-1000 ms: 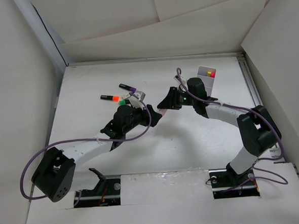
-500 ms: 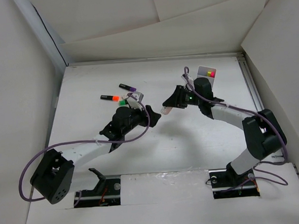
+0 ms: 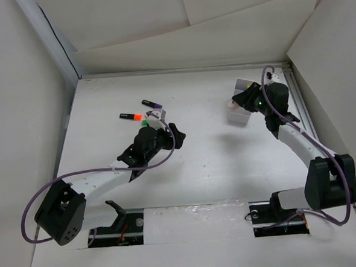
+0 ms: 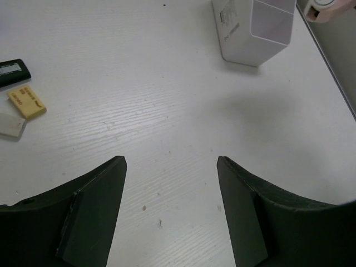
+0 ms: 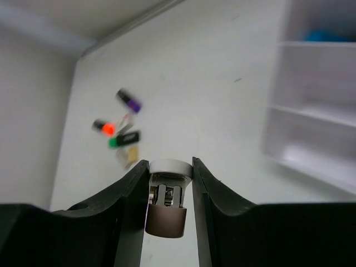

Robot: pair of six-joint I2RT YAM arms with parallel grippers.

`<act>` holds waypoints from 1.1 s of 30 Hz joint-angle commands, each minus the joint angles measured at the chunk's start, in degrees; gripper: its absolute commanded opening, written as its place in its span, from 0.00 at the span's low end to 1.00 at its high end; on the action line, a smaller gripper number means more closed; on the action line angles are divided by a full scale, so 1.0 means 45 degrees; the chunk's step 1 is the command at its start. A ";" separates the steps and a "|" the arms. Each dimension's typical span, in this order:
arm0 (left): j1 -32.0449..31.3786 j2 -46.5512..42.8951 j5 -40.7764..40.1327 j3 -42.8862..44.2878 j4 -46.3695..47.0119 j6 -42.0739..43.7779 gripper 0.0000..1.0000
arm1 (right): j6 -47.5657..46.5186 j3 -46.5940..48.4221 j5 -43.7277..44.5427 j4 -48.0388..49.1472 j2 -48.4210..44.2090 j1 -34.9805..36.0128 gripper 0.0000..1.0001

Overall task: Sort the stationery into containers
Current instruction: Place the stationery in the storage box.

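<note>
- Right gripper [image 5: 169,163]: fingers drawn in tight on a small piece [image 5: 166,219] with a white round end and a brown body, held close by the left side of the box.
- White box [image 5: 317,111]: compartmented, near the far right corner of the worktop.
- Left gripper [image 4: 171,167]: fingers wide apart, nothing between them, left of the worktop's centre.
- Purple-ended marker [image 3: 152,103], orange-ended marker [image 3: 130,116], green-ended marker [image 3: 146,121]: lying loose together toward the far left.
- Tan piece [image 4: 26,103], white piece [image 4: 11,125]: flat, just beside each other.

The left arm [image 3: 96,178] bends toward mid-scene, the left gripper [image 4: 171,161] with jaws wide apart. The right arm [image 3: 293,140] stretches far right — the right gripper [image 5: 169,165] pinches a small piece [image 5: 166,219].
</note>
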 commanded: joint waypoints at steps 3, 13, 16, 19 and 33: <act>-0.0006 0.0121 -0.1334 0.0602 -0.0390 -0.0343 0.61 | -0.0916 0.0641 0.6204 -0.0995 -0.1114 -0.0434 0.07; 0.0500 0.0650 -0.2859 0.0992 -0.1444 -0.1182 0.56 | -0.1951 0.2124 1.2008 -0.1132 0.0405 0.0581 0.06; 0.0502 0.0650 -0.2994 0.0992 -0.1445 -0.1183 0.56 | -0.2263 0.2594 1.3337 -0.1132 0.1265 0.1068 0.05; 0.0502 0.0650 -0.3112 0.0992 -0.1445 -0.1183 0.56 | -0.2555 0.3141 1.4176 -0.1132 0.2027 0.1478 0.05; 0.0502 0.1177 -0.3484 0.1168 -0.1777 -0.1535 0.55 | -0.2830 0.4040 1.5858 -0.1132 0.3728 0.2065 0.08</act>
